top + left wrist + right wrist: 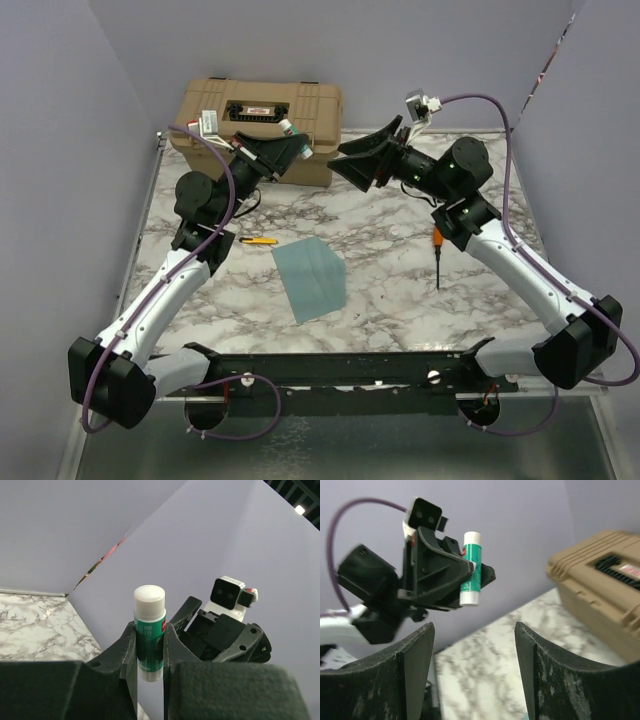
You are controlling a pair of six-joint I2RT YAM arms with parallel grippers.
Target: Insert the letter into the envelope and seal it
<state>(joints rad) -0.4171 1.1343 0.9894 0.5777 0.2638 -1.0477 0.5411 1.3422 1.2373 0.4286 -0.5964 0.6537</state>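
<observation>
Nearest the arm bases, the envelope [310, 278] lies flat on the marble table [400, 300], roughly midway between the two arms and touched by neither. The top view does not show how its flap lies. The letter appears in no view, and whether it is already inside the envelope cannot be told.

Just beyond the envelope a small yellow pen [258, 240] lies to the left and an orange-handled tool [438, 255] to the right, both clear of it.

Farther back, both wrists are raised off the table and face each other. The left gripper [150, 642] is clamped around a green glue stick [149, 615], held upright with its white cap on top. The right gripper [472, 630] stands wide apart with nothing between its fingers, aimed at the stick from a short way off. Behind them sits a tan case [258, 120] against the back wall.

The step in hand looks like the sealing stage, readying the glue. The next move likely calls for the right gripper to close on the stick's lower end while the left holds firm, then for the stick to come down to the flap.
</observation>
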